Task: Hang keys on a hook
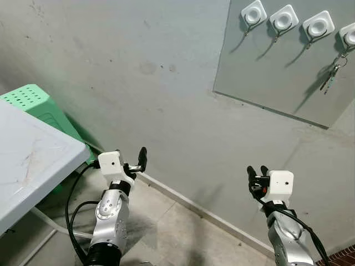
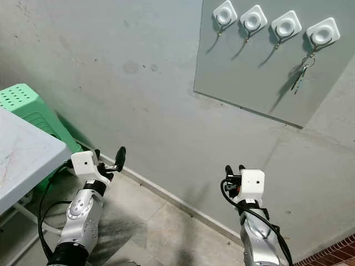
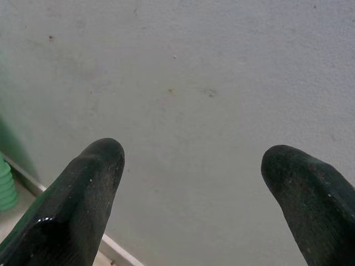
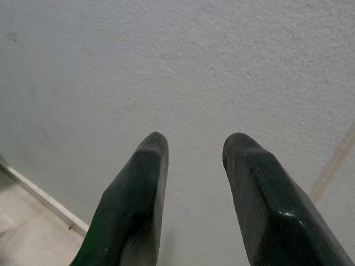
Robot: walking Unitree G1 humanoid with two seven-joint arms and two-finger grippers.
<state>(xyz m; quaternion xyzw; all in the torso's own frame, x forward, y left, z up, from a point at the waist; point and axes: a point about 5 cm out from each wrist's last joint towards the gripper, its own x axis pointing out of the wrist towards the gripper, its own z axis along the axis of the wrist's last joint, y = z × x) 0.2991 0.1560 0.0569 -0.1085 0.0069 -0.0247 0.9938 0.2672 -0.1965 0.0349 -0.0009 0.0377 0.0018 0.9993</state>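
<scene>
A bunch of keys (image 1: 331, 75) hangs from the rightmost hook (image 1: 349, 35) of a row of white square hooks on a grey wall board (image 1: 266, 72). The other three hooks (image 1: 283, 20) are bare. Both grippers are held low in front of the wall, far below the board. My left gripper (image 1: 134, 163) is open wide with nothing between its fingers (image 3: 83, 188). My right gripper (image 1: 257, 173) is open by a narrower gap and also holds nothing; its fingers (image 4: 138, 183) point at the plain wall.
A white table (image 1: 28, 160) juts in at the left, close to my left arm. Behind it stands a green plastic stool (image 1: 33, 102). A black cable (image 1: 71, 205) loops beside the left arm. Tiled floor (image 1: 183, 227) meets the wall along a pale skirting.
</scene>
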